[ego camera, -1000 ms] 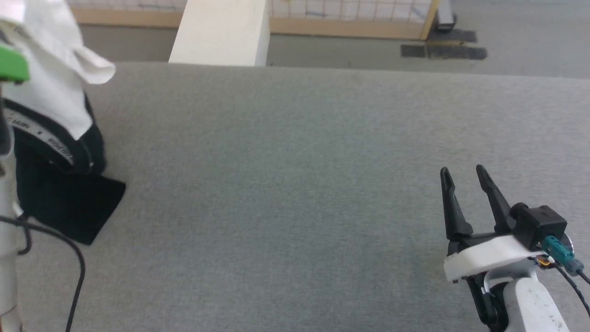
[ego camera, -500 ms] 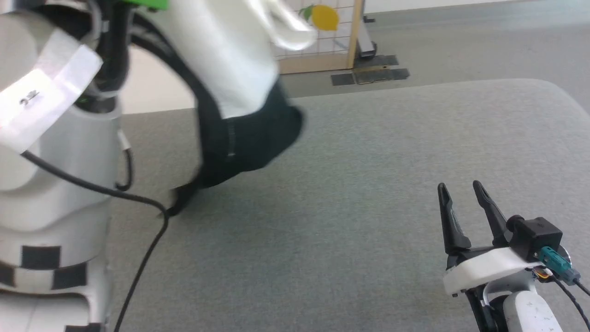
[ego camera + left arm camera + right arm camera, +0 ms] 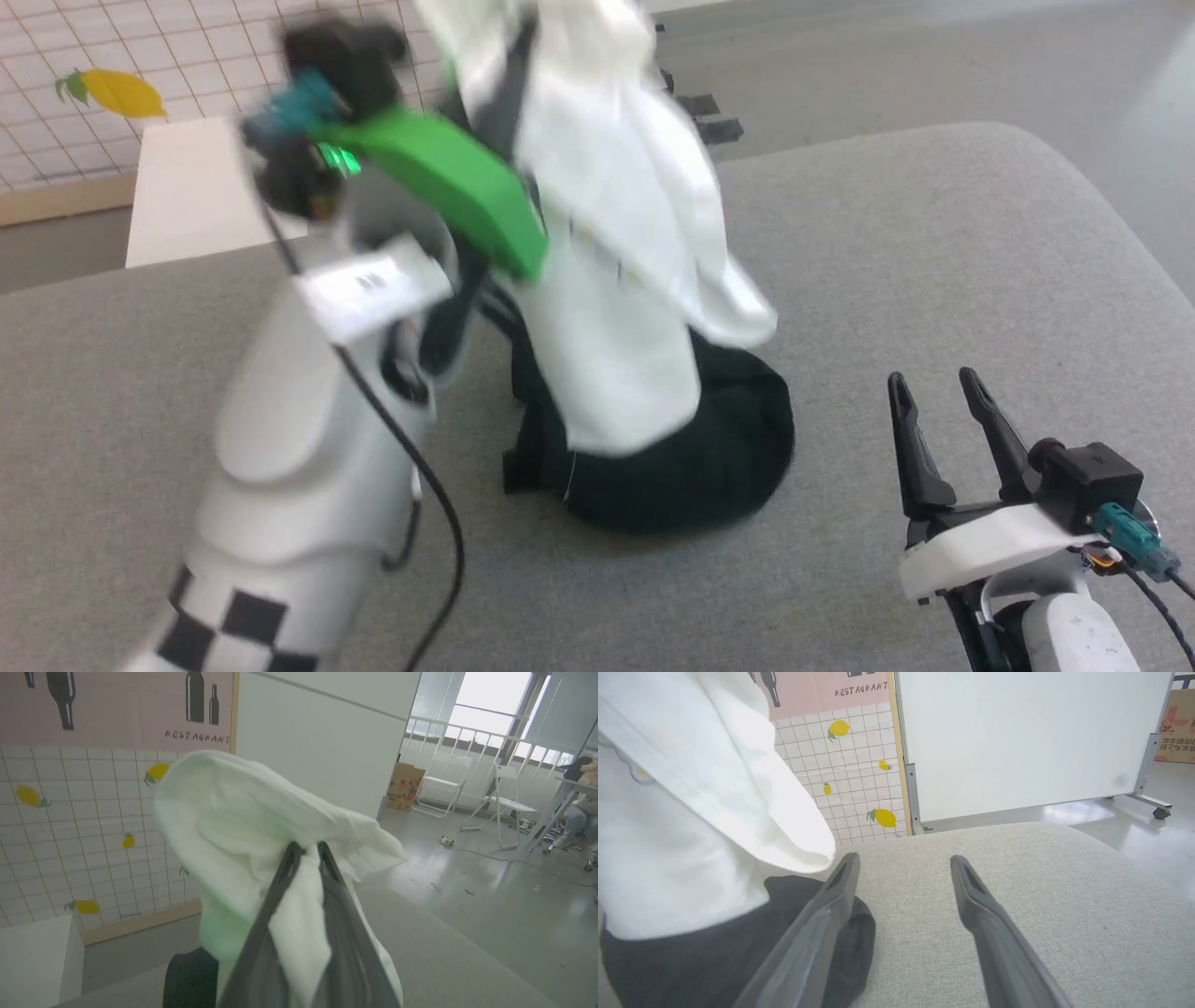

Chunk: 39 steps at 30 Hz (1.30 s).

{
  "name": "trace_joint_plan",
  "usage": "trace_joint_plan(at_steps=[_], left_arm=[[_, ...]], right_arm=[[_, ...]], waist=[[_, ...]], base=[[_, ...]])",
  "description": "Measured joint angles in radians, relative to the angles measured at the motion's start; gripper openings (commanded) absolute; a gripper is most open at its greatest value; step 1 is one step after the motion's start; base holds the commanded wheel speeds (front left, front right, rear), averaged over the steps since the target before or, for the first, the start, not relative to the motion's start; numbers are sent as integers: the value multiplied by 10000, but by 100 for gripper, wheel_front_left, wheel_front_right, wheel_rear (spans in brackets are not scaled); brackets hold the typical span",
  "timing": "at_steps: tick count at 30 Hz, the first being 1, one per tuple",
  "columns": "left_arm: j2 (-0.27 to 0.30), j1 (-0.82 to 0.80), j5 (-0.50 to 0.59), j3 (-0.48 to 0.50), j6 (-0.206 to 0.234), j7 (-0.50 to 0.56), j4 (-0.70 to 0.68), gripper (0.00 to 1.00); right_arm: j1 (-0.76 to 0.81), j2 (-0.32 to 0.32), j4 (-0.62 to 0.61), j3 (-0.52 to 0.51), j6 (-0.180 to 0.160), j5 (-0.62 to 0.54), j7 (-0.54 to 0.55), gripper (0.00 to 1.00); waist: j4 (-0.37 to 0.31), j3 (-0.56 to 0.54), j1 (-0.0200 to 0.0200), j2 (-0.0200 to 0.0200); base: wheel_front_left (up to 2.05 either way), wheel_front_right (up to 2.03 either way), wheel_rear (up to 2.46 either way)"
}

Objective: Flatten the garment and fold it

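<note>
Garment (image 3: 616,280): hung bunched from the left claw above the bench, its white body draped downward in loose folds.
Garment's black part (image 3: 691,467): lay in a rounded heap on the bench, directly under the white cloth.
Left claw (image 3: 306,847): was raised high with its fingers nearly together, pinching a fold of the white cloth between the tips.
Left arm (image 3: 308,448): was pale with a checkered band and a green piece (image 3: 439,187) at the wrist; it was blurred in the head view, rising from the lower left toward the garment.
Right claw (image 3: 929,378): sat low at the lower right with its fingers spread wide and nothing between them.
Right claw and heap: were near each other and apart in the head view; in the right wrist view one finger overlapped the black cloth, and contact could not be told.
Bench (image 3: 934,233): was covered in grey fabric, with a rounded far corner.
Background: a tiled panel (image 3: 859,751) printed with lemons, a white block (image 3: 187,187), and a white partition (image 3: 1017,742) on casters stood beyond the bench.
</note>
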Motion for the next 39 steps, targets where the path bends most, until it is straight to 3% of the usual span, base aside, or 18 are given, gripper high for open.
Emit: trace_joint_plan(at_steps=[10, 15, 17, 20, 27, 30, 39], left_arm=[[-378, 2279, -259, -1728, 125, 2512, 2953, 0], [-593, 2598, -725, -2044, 150, 3699, 3511, 0], [-616, 2638, -867, -2008, 150, 3666, 3442, 100], [-627, 2653, -836, -1728, 174, 2608, 3076, 100], [-447, 2778, -468, -493, 265, -1643, 1538, 100], [-153, 3104, -82, -113, 441, -2951, 1066, 100], [890, 4630, 978, 740, 880, -3710, 146, 100]], right_arm=[[-270, 4, 63, 150, 0, 163, -42, 100], [-273, 2, 203, 207, 0, 178, -138, 100], [-273, 2, 232, 201, 2, 178, -148, 100], [-270, 2, 274, 121, 0, 176, -163, 100], [-266, 0, 221, -102, 0, 125, -169, 100], [-254, 2, 92, -178, 0, 50, -107, 100], [-159, 2, -435, -293, 0, -203, 190, 100]], waist=[[-131, 491, 0, 0], [-160, 540, 0, 0], [-142, 535, 0, 0], [-72, 506, 0, 0], [240, 340, 0, 0], [425, 235, 0, 0], [968, -25, 0, 0]], base=[[0, 0, 0], [0, 0, 0], [0, 0, 0], [0, 0, 0], [0, 0, 0], [0, 0, 0], [0, 0, 0]])
